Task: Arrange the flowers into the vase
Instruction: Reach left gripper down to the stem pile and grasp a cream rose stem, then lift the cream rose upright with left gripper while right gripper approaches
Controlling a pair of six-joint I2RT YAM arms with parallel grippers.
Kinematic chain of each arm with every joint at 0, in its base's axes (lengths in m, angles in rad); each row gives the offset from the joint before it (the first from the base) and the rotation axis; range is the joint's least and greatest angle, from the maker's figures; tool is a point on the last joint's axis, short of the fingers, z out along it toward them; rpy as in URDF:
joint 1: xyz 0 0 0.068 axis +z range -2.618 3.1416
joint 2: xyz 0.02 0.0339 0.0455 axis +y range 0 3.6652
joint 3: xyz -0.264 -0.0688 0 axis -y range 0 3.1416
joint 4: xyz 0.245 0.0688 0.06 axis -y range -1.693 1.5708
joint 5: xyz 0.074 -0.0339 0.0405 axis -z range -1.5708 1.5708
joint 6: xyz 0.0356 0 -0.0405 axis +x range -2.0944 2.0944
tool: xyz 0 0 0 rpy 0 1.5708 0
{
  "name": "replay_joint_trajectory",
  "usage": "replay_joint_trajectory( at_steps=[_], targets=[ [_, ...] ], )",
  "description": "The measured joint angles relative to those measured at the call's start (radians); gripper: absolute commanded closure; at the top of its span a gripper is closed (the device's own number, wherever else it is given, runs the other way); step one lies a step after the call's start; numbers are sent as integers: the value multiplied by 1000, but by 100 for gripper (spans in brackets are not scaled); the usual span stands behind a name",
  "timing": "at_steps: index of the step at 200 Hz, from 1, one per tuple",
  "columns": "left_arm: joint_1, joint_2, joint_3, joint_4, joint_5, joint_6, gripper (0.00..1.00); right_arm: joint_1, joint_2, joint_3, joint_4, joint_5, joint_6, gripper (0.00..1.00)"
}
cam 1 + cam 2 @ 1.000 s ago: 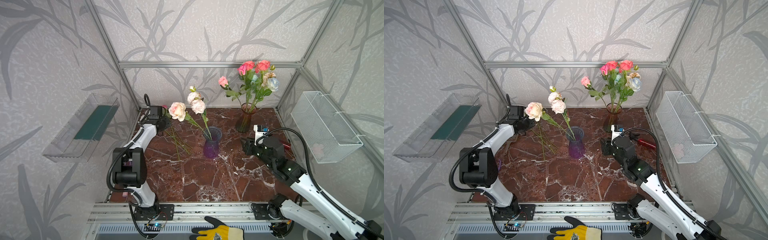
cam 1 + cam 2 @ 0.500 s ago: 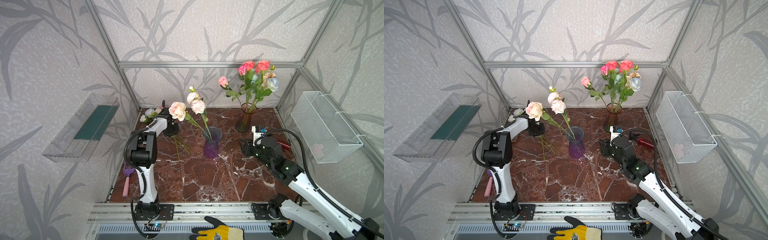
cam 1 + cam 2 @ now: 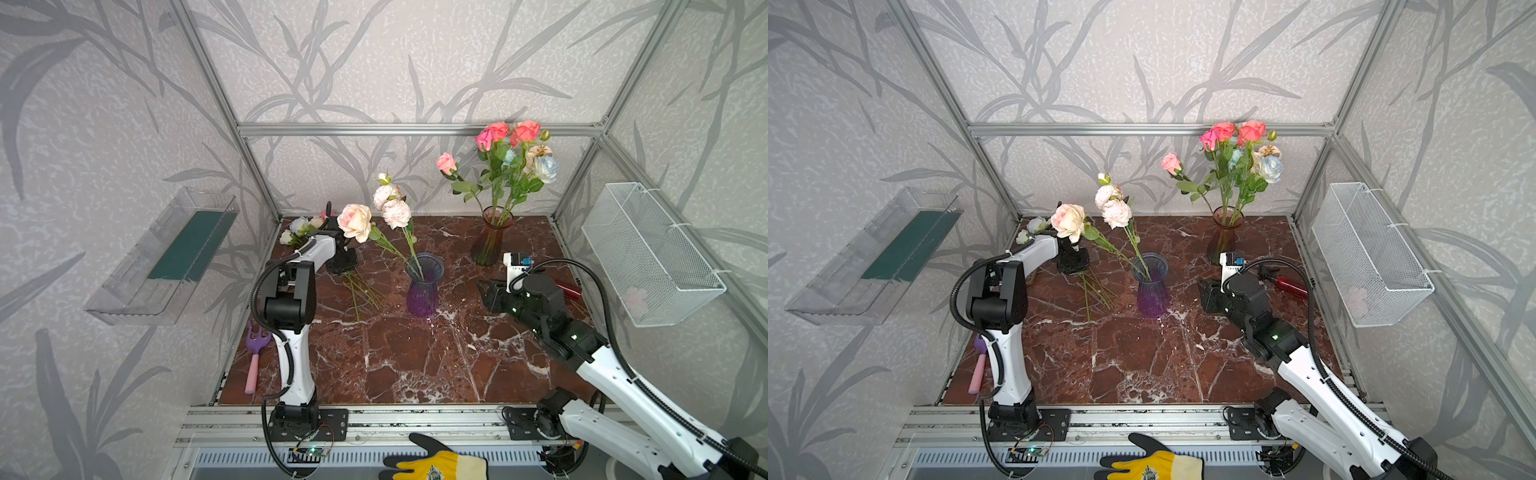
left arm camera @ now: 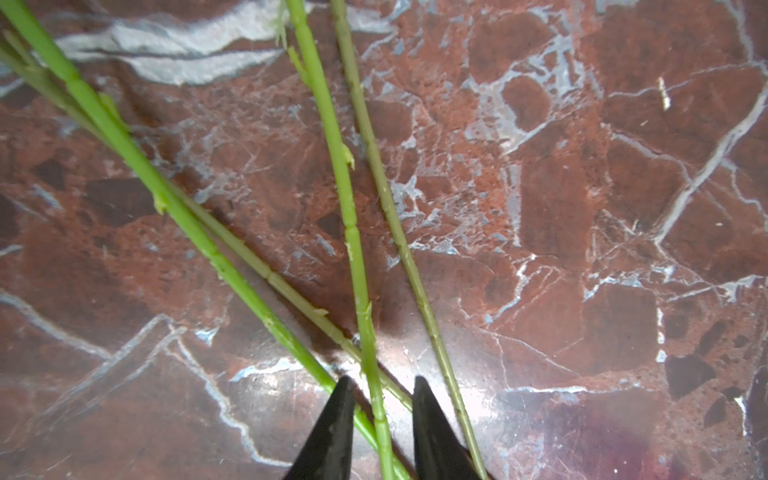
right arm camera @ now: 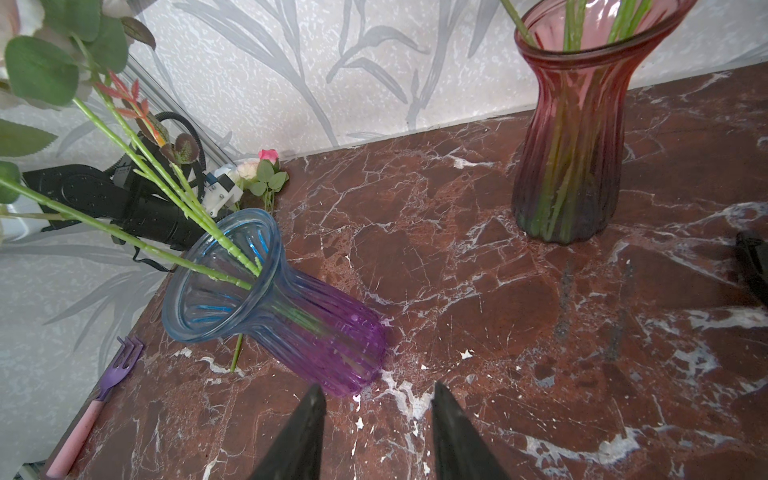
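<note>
Three roses [image 3: 354,221] sit in the purple vase [image 3: 424,286], more in the red vase [image 3: 492,241] far right. Loose flowers [image 3: 359,289] on the table [image 3: 415,365] far left, not yet placed. My left gripper [image 4: 380,399] straddles one stem [image 4: 353,232], not clamped. My right gripper [image 5: 376,415] is part-open and empty.

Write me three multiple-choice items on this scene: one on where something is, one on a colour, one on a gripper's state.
1. The garden fork lies:
A. at the table's left edge
B. at its back right corner
C. at its centre

2. The vase at the centre is:
A. green
B. purple
C. yellow

3. The left gripper is:
A. shut on a rose head
B. open astride a green stem
C. clamped on a vase rim

Key:
1 A, it lies along that edge in both top views.
2 B, it has a purple body and a bluish rim.
3 B, gaps show between its fingers and the stem.
</note>
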Motion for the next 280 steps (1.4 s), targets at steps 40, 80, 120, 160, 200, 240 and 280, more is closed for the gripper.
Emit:
replay_joint_trajectory(
  at_steps=[40,80,120,160,200,240,280],
  targets=[
    [0,14,20,-3,-8,16,75,0,0,-2,0,-8,3,57],
    [0,57,52,-1,-8,23,80,-3,-6,-3,2,-11,14,57],
    [0,59,52,-5,-12,34,90,-5,-21,-18,6,-15,19,57],
    [0,58,52,-5,-11,36,96,-5,-32,-18,7,-17,20,57],
    [0,39,48,-5,-5,33,100,-5,-47,-18,7,-19,22,57],
    [0,-105,-3,13,-3,8,100,-5,-49,-18,7,-24,22,57],
    [0,-328,-71,52,5,-13,100,-5,-48,-5,5,-35,23,57]
  ],
)
